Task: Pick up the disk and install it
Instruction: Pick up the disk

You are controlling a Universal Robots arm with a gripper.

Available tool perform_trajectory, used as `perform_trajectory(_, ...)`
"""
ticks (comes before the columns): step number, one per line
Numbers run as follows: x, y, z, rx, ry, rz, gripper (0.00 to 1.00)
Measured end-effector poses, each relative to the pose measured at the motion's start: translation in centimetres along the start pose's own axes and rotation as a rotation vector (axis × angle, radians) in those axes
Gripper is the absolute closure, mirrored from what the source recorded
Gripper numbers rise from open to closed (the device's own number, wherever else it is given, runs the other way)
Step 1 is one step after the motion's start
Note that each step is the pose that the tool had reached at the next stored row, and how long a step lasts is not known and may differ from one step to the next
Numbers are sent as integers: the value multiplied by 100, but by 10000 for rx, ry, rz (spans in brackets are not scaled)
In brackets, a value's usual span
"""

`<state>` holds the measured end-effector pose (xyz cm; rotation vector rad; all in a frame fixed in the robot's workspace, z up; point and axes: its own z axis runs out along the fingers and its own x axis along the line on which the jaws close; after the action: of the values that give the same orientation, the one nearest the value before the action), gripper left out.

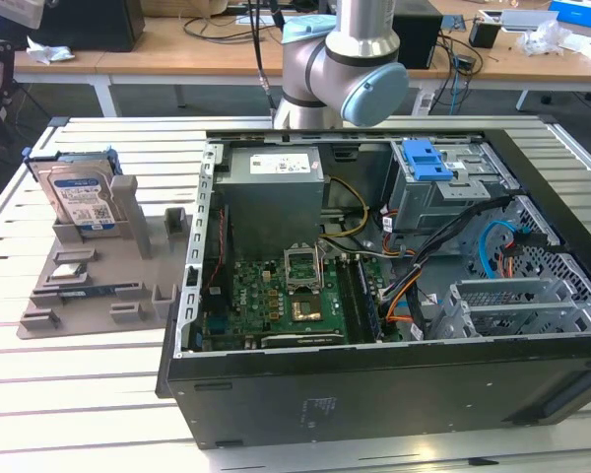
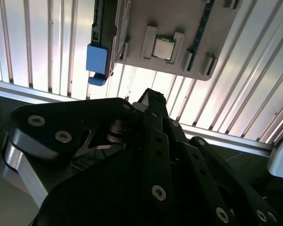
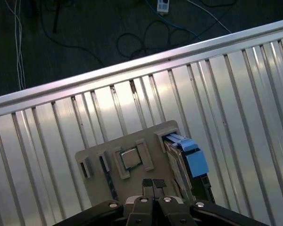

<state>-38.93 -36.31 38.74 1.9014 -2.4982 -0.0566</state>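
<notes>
The disk (image 1: 79,192) stands upright on its edge in a grey holder (image 1: 98,286) on the slatted table, at the exterior view's left. It is silver with a white-and-blue label and blue side rails. In both wrist views I look down on it from high up: the disk (image 3: 186,160) shows edge-on with its blue rail end, and the disk (image 2: 98,59) sits at one side of the holder. My gripper (image 3: 153,183) hangs well above the holder, fingertips pressed together, shut on nothing. The gripper (image 2: 148,96) is apart from the disk.
An open computer case (image 1: 374,384) lies on the table at the exterior view's right, with a metal drive cage and blue latch (image 1: 428,158) at its back. A square chip (image 3: 128,159) sits on the grey holder. The arm (image 1: 340,69) rises behind the case.
</notes>
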Motion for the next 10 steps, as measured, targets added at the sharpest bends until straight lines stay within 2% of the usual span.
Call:
perform_trajectory(3, 0, 0, 0, -3, 6, -184, 89)
perform_trajectory(8, 0, 0, 0, -5, 7, -233, 89)
perform_trajectory(10, 0, 0, 0, -18, 27, -911, 89)
